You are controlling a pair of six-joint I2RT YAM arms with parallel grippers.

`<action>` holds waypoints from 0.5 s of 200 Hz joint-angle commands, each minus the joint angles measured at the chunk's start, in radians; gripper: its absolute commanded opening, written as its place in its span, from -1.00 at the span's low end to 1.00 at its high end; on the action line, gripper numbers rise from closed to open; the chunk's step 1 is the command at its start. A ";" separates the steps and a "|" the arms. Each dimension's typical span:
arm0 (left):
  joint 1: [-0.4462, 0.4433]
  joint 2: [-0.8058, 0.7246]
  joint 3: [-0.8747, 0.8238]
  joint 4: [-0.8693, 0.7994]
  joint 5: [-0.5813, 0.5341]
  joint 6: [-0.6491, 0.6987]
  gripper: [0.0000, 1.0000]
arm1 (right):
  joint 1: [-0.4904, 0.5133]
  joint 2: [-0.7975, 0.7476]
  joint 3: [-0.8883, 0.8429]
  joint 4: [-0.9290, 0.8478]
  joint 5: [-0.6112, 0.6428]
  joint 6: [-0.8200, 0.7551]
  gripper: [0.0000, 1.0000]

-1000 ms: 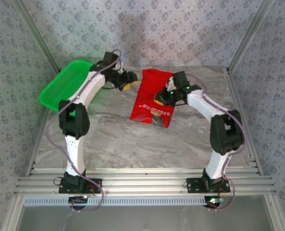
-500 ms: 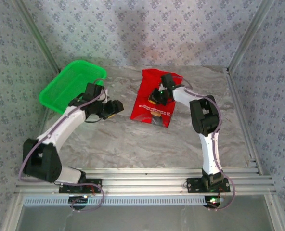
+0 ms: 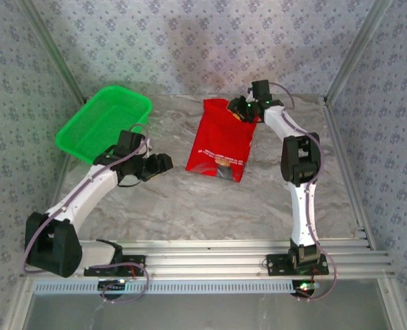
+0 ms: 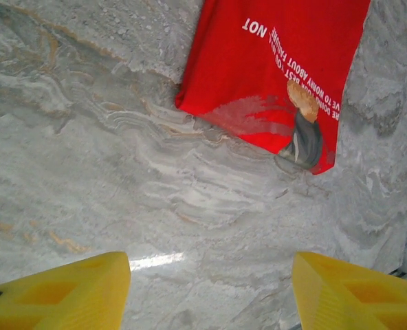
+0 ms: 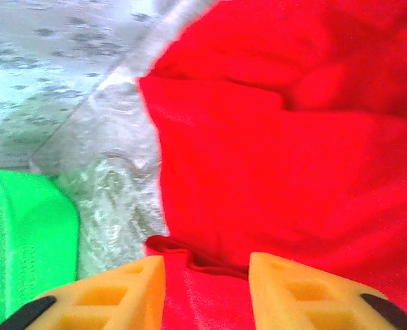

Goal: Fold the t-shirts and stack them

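The red t-shirt (image 3: 221,137) lies folded into a narrow rectangle in the middle of the marble table, white lettering up and part of the brown bear print (image 4: 304,130) at its near edge. My right gripper (image 3: 237,110) is low over the shirt's far right corner. Its yellow fingers (image 5: 286,289) stand partly apart, with a raised fold of red cloth (image 5: 293,137) between them (image 5: 207,268). My left gripper (image 3: 162,163) hovers over bare table left of the shirt (image 4: 272,69), wide open (image 4: 209,271) with nothing between its fingers.
A green plastic basket (image 3: 104,120) sits at the far left of the table and also appears at the left edge of the right wrist view (image 5: 25,240). Bare marble runs along the near side, up to the aluminium rails (image 3: 203,258).
The right gripper has moved from the shirt's middle to its far right corner. The left arm has swung down from near the basket to the table left of the shirt.
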 commanded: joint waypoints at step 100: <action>-0.046 0.559 0.256 0.204 0.224 -0.083 0.27 | 0.051 -0.676 -1.054 0.199 -0.111 0.106 0.33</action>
